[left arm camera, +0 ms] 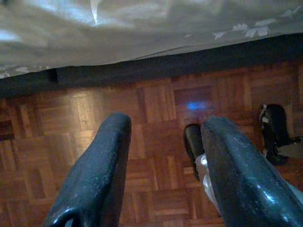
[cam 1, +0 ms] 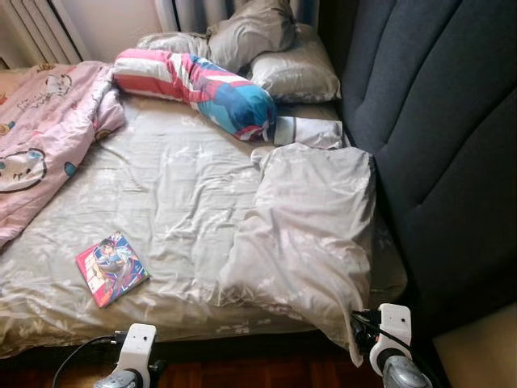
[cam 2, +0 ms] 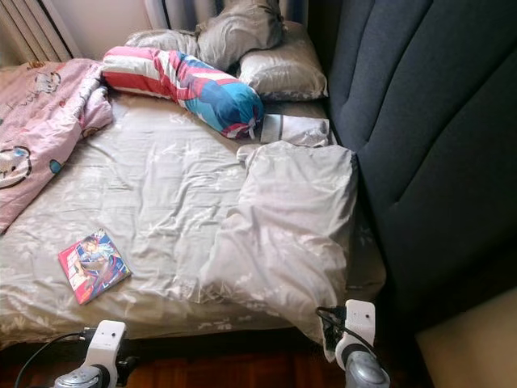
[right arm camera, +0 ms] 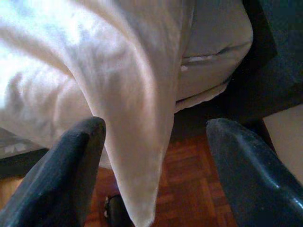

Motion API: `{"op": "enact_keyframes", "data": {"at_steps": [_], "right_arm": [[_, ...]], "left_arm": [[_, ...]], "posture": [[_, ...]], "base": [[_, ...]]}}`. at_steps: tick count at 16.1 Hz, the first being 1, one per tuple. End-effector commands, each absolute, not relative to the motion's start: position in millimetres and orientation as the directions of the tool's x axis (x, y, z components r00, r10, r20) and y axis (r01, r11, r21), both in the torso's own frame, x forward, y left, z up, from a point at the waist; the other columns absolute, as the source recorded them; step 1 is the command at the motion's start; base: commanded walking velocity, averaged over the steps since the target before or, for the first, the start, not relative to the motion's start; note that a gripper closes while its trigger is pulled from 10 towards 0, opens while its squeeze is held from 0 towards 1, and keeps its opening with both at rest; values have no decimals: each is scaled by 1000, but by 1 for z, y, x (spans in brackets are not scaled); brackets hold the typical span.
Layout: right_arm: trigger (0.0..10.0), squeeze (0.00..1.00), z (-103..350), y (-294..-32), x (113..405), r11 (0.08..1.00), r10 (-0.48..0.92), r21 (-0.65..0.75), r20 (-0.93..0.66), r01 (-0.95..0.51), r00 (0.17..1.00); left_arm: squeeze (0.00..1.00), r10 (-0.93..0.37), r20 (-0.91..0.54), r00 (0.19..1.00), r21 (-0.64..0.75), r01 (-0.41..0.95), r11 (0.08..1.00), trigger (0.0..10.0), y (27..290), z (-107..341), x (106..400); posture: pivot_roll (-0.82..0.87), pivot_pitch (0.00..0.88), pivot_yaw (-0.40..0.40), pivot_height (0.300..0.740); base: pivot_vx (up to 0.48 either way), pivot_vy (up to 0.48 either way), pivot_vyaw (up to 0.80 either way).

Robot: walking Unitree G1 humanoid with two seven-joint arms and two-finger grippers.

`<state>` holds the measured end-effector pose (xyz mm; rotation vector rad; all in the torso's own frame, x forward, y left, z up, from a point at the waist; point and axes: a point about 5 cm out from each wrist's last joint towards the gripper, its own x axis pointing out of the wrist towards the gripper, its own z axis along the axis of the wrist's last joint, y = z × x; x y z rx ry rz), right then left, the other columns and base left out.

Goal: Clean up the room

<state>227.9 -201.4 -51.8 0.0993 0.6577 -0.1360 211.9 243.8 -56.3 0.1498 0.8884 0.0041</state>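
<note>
Right claw poised at the hanging corner of the grey blanket, bed not yet tidied.

The right claw is spread wide, its fingers either side of the drooping corner of the grey blanket that spills off the bed's near edge beside the dark headboard; nothing is pinched yet. The left claw is also spread, low over the parquet floor at the bed's edge, holding nothing. The step in hand looks like taking hold of that blanket corner; next the right fingers would need to close on the cloth, then lift it back onto the mattress. Further out lie a comic book on the sheet, a striped bolster, grey pillows and a pink quilt. No containers are in sight.
</note>
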Motion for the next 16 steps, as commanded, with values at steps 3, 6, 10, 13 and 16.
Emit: {"op": "enact_keyframes", "data": {"at_steps": [3, 6, 10, 13, 16], "right_arm": [[10000, 0, -52, -199, 227, 985, -93, 58, -610, 161, 787], [10000, 0, -52, -197, 228, 986, -88, 61, -608, 157, 789], [10000, 0, -52, -197, 227, 985, -92, 62, -608, 163, 789], [10000, 0, -52, -197, 228, 984, -95, 62, -607, 167, 789], [10000, 0, -51, -198, 229, 983, -101, 62, -605, 174, 790]], "left_arm": [[0, 71, -792, 606, 128, 51, 990, 10000, 247, -61, 203], [0, 72, -792, 606, 130, 52, 990, 10000, 247, -60, 203], [0, 71, -791, 607, 128, 51, 990, 10000, 247, -60, 203], [0, 73, -792, 606, 131, 52, 990, 10000, 247, -60, 203], [0, 72, -792, 607, 130, 52, 990, 10000, 247, -61, 203]], "posture": [[-37, 132, 11, 740], [-36, 132, 12, 740], [-37, 132, 11, 740], [-36, 131, 9, 740], [-35, 134, 10, 740]], "base": [[296, 0, 0], [301, 0, 0], [306, 0, 0], [91, 0, 0], [0, 0, 0]]}}
